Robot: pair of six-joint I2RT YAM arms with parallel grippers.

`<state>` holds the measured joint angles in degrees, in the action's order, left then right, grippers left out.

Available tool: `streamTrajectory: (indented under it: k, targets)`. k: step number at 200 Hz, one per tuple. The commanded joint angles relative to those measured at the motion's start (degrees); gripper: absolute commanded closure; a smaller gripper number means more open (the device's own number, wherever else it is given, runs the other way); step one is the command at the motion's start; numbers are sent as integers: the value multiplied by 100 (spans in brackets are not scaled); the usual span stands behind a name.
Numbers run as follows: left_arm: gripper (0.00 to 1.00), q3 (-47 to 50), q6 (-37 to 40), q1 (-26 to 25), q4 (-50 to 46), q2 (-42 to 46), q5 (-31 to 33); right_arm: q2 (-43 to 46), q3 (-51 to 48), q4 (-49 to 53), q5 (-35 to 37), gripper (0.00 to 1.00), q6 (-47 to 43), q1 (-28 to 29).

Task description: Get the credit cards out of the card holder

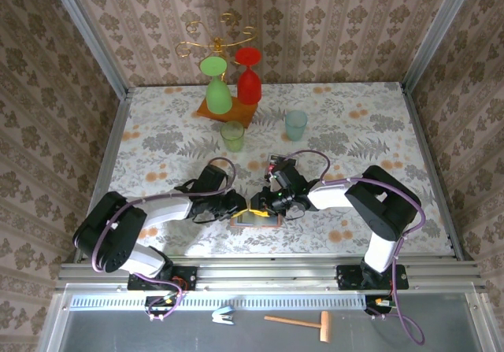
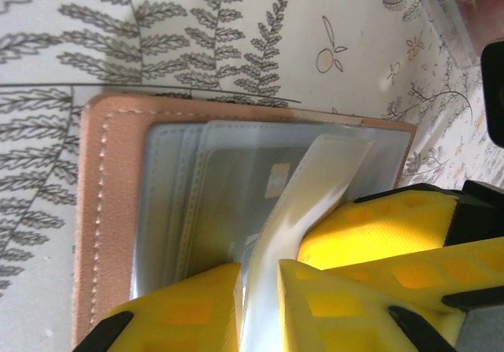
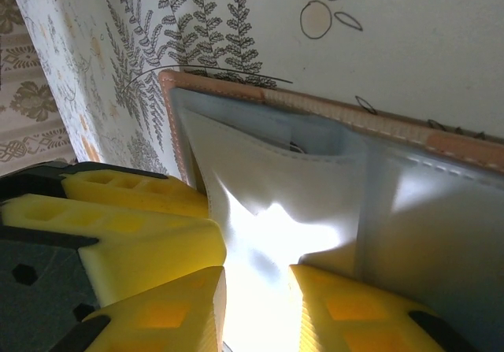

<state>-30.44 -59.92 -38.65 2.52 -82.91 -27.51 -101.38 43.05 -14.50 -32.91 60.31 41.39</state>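
Card holder [image 1: 256, 220]: lies open and flat on the flowered table [image 1: 354, 124], tan cover down and clear sleeves up.
Credit cards [image 2: 236, 175]: tucked inside the holder's sleeves; one greyish face with a gold chip shows through the plastic.
Left gripper [image 2: 260, 277]: at the holder's left edge, fingers pinched together on a raised sleeve [image 2: 315, 179] that curls up off the stack.
Right gripper [image 3: 256, 289]: at the holder's middle, fingers closed on a pocket sleeve [image 3: 268, 202]; I cannot tell if it is the same leaf.
Sleeve handling: probably thin, floppy and slick; it buckles where it is nipped, so a hard tug would likely lift the holder with it.
Card handling: judged light, stiff and smooth, and snug in its pocket.
Where to grip: the card's exposed short edge at the pocket mouth, across its flat faces, with the holder pinned at its stitched tan border.
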Motion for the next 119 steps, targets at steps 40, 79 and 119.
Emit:
streamTrajectory:
  k: [40,79,119]
  targets:
    - [81,94,-132,-39,190,-43,-149,270,8,194,0,71,113,-36]
    - [80,83,-134,-40,288,98,-227,796,174,1019,331,70,-167,-34]
    - [80,-49,-128,-83,239,179,-281,1258,444,2130,764,69,-653,-45]
